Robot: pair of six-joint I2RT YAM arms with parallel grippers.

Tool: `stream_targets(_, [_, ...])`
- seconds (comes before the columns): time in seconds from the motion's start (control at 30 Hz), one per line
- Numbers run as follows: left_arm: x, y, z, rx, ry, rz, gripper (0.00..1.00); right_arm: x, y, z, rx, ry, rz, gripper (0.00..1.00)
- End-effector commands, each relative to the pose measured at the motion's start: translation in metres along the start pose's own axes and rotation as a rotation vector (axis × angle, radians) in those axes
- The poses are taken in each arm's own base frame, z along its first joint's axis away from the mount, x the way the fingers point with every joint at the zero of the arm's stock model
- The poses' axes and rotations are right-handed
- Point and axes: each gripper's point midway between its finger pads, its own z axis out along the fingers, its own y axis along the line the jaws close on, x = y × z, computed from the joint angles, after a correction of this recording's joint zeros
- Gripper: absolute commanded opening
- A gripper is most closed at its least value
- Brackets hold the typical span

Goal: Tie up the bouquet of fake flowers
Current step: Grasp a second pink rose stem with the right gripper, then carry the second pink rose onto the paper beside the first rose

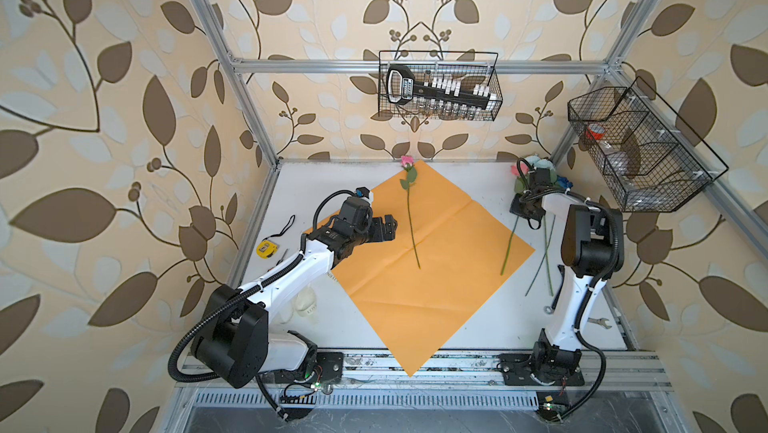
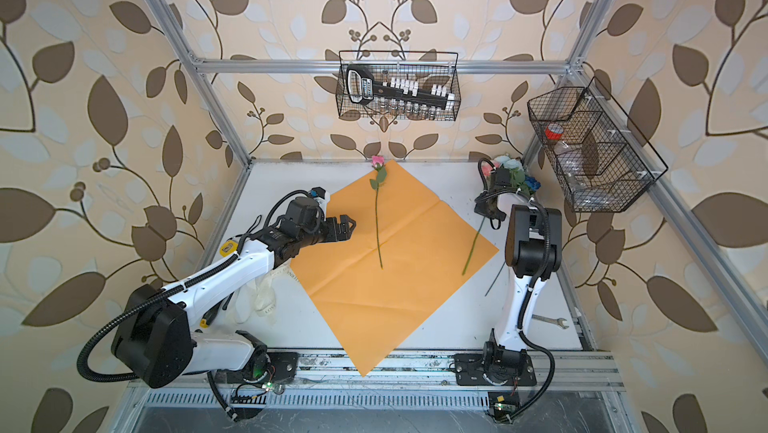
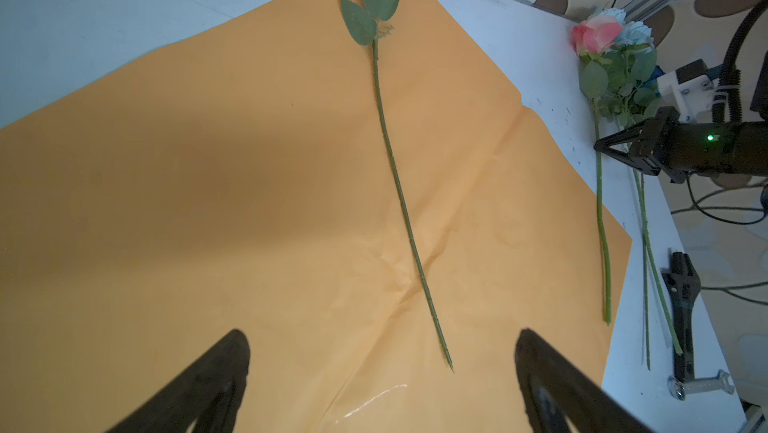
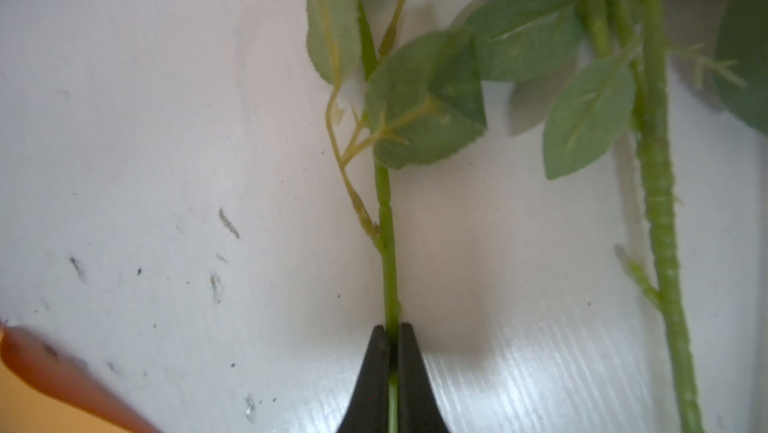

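Bouquet of fake flowers [image 1: 541, 163] — not gathered: its pieces lie apart on the white bench [image 1: 478, 327]. Orange paper [image 1: 436, 294] is spread flat in the middle like a diamond, creased across its centre, with its near corner hanging over the bench's front edge.

The left arm [image 1: 291, 273] reaches in from the near left, above the paper's left corner. The left jaws stand wide apart over the paper and hold nothing. In the left wrist view their two dark fingers [image 3: 232, 352] frame the lower end of a lone stem. The right arm [image 1: 582, 269] stretches from the near right toward the far right corner. The right jaws are clamped together on a thin green stem [image 4: 386, 244], low against the bench, just below its leaves.

Two black wire baskets hang on the walls: one [image 1: 440, 53] at the back with a black rack of sockets, and one [image 1: 665, 192] on the right.

A single pink rose [image 1: 410, 219] lies along the paper, with its bloom at the far corner. The other flowers — pink, pale blue and dark blue blooms with green leaves — cluster in the far right corner. The clamped stem's lower end [image 1: 508, 250] crosses the paper's right corner. Two more stems [image 1: 547, 260] lie on bare bench beside it.

A cream ribbon [image 1: 305, 302] sits bunched beside the left arm. A yellow tape measure [image 1: 266, 248] lies at the left edge, and a small spanner [image 1: 600, 322] lies near the right arm's base.
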Motion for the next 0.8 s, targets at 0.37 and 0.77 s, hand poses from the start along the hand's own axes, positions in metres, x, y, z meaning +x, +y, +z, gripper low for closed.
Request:
stream_targets(0.37, [-0.012,-0.004,0.000,0.018,-0.022,-0.033,0.99,-0.009,0.062,-0.071,-0.153,-0.045,-0.072,0.00])
stream_targets(0.77, [-0.010,0.000,-0.001,0.004,-0.032,-0.042,0.99,0.041,0.190,-0.137,-0.434,-0.118,-0.154,0.00])
